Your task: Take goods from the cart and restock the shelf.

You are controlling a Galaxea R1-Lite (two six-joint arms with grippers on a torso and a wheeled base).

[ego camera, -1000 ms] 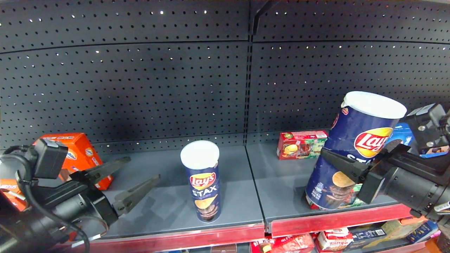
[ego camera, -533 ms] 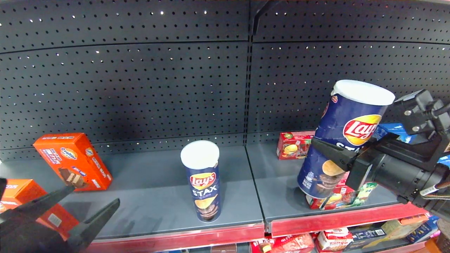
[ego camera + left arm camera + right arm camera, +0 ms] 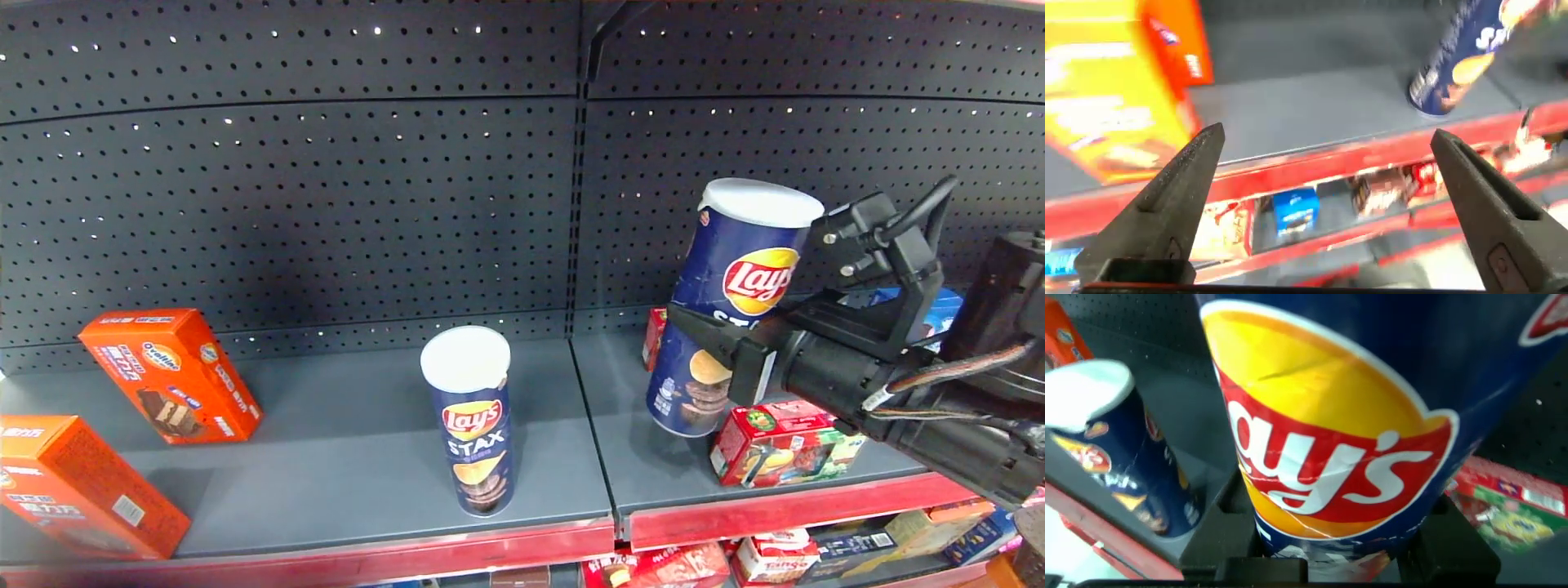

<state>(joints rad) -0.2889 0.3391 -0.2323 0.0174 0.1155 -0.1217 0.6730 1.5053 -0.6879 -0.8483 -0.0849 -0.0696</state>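
Note:
My right gripper [image 3: 717, 331] is shut on a blue chip can [image 3: 735, 294] with a white lid. It holds the can tilted above the right section of the grey shelf [image 3: 367, 457], close to the centre divider. In the right wrist view the held can [image 3: 1355, 433] looms large. A second, matching can [image 3: 472, 418] [image 3: 1118, 449] stands upright near the front of the left section. My left gripper [image 3: 1327, 135] is open with nothing between its fingers, low in front of the shelf's red front edge [image 3: 1315, 163]. The standing can [image 3: 1458, 61] lies beyond it.
Two orange boxes [image 3: 171, 376] [image 3: 77, 486] sit at the shelf's left end. A red box [image 3: 784, 441] lies under the right arm, another red box [image 3: 655, 335] sits behind the held can, and a blue box [image 3: 939, 306] lies farther right. Packed goods [image 3: 694, 563] fill the shelf below.
My right arm has carried the can leftward and farther over the shelf, uncovering the red box. My left arm has moved out of the head view.

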